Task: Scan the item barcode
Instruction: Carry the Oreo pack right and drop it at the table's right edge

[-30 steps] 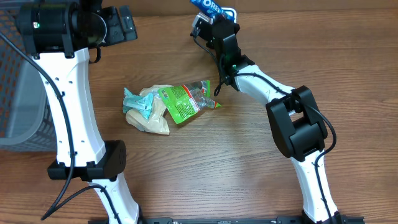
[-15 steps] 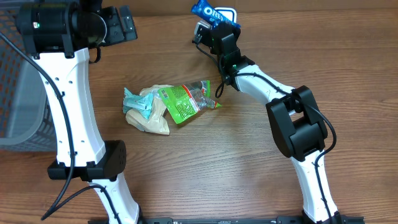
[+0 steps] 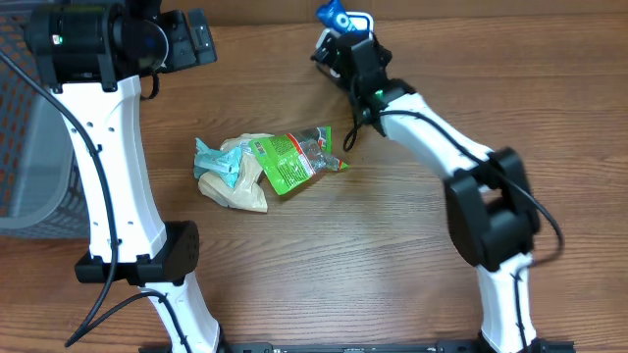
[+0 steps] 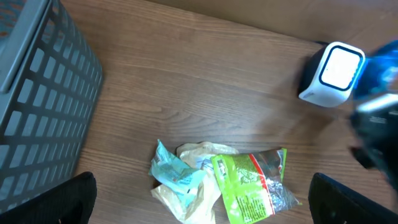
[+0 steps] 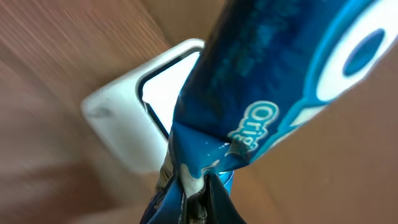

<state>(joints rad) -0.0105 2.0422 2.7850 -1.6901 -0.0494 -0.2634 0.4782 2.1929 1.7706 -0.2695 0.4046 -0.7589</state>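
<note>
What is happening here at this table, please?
The right gripper is shut on a blue Oreo packet and holds it in front of the white scanner at the far edge of the table. Whether the barcode faces the scanner window, I cannot tell. The left gripper is open and empty, above a pile of other packets in the middle. A grey basket stands at the left.

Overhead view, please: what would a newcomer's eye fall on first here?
The blue packet, pinched in the right hand at the far edge of the table, right by the white scanner. Next, the heap of snack packets in the middle, and the grey basket at the left.
</note>
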